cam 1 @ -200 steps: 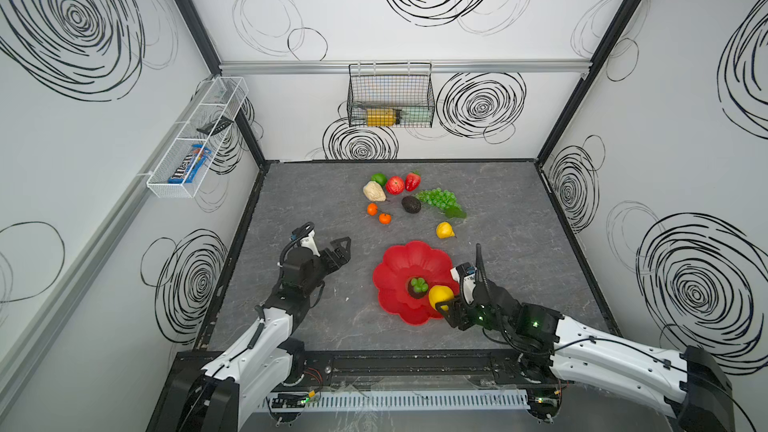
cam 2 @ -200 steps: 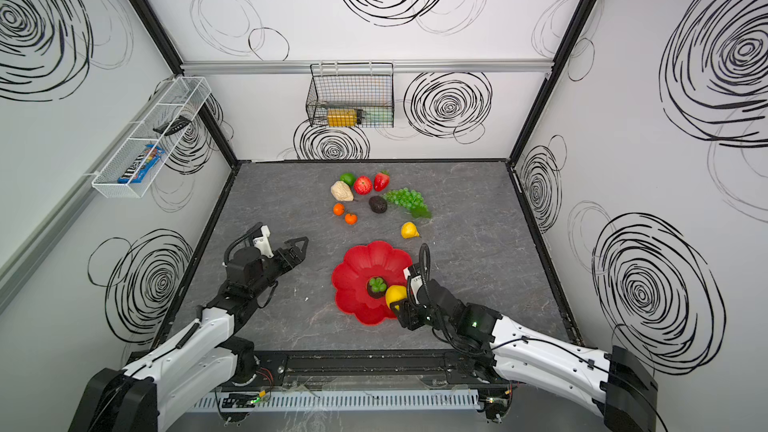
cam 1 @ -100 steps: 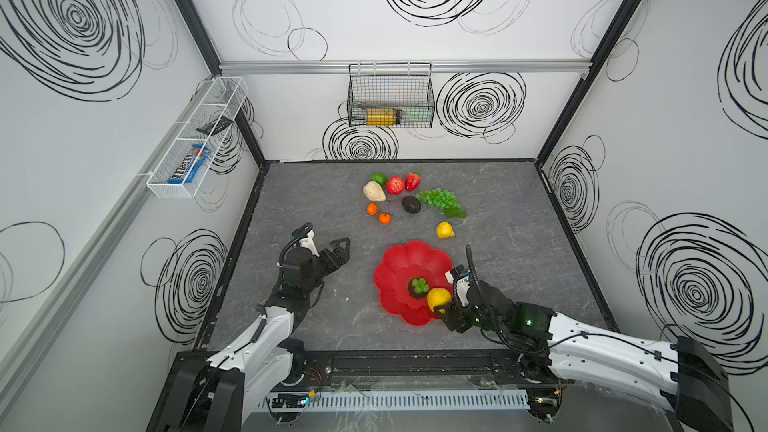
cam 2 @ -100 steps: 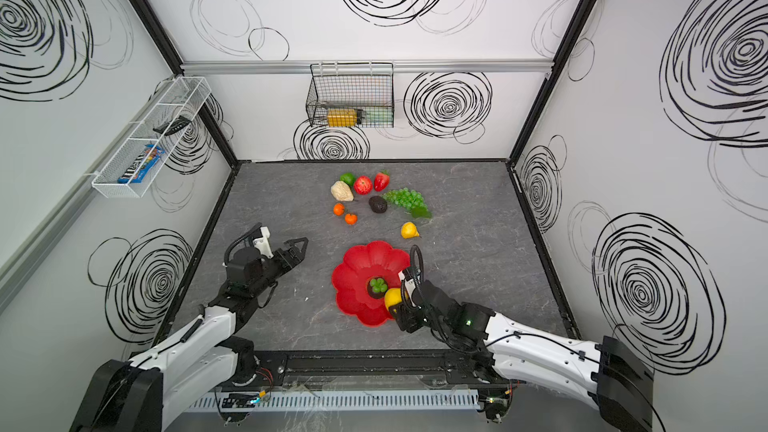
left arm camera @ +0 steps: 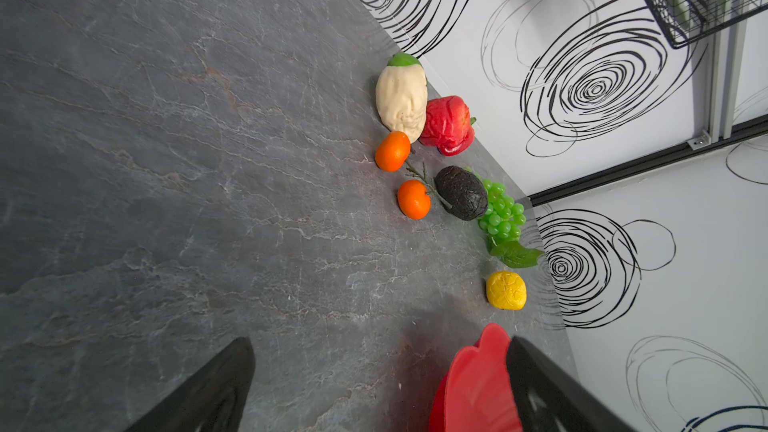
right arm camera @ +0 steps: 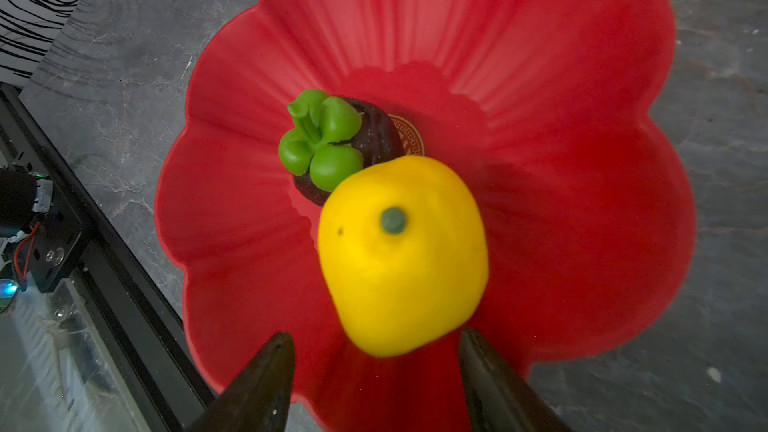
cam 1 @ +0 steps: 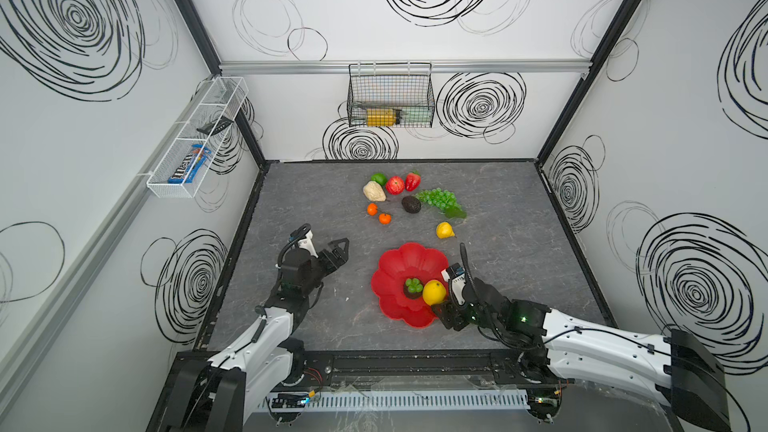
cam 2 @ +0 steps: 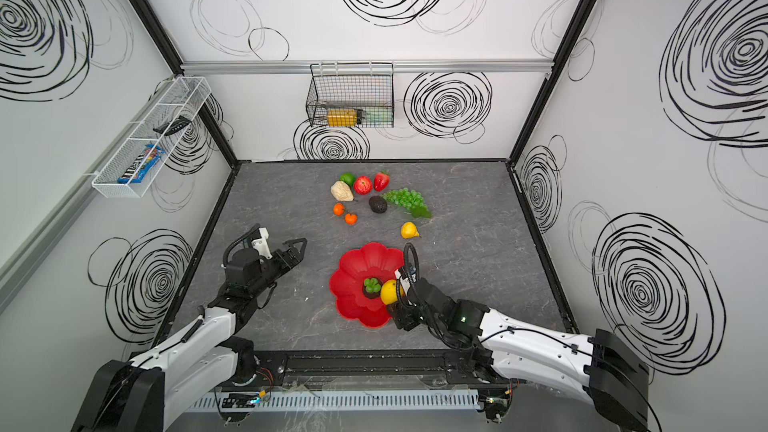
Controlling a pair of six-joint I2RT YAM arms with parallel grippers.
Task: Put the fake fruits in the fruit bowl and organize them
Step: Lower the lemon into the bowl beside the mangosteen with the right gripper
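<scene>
Since the lemon [right arm camera: 401, 251] sits inside the fruit bowl [cam 1: 401, 257], touching the dark green-capped fruit [cam 1: 413, 286] near the gold emblem, I judge this drop-off to be all but done. My right pincer [right arm camera: 374, 336] stands parted just to the front-right of the lemon. In the right wrist view, red dish shows between one finger and the fruit, so I read nothing as gripped. My left pincer [cam 1: 343, 252] hangs wide and empty over bare tabletop [cam 1: 498, 222] to the left of the bowl, pointing toward the back.

That makes two fruits in. The rest wait near the rear wall:
- the lime [cam 1: 378, 179]
- the beige lumpy piece [cam 1: 374, 191]
- the red apple [cam 1: 395, 185]
- another red fruit [cam 1: 412, 181]
- two oranges [cam 1: 372, 209]
- the avocado [cam 1: 411, 204]
- the grape bunch [cam 1: 438, 199]
- the second lemon [cam 1: 444, 230], lying alone just beyond the bowl's far rim

Next I'd lift the right pincer clear of the scalloped edge without nudging the lemon, which looks likely to roll. Then I'd reach over the bowl for the second lemon. The left arm seems better placed for the oranges, though they are small and would need a much narrower close.
</scene>
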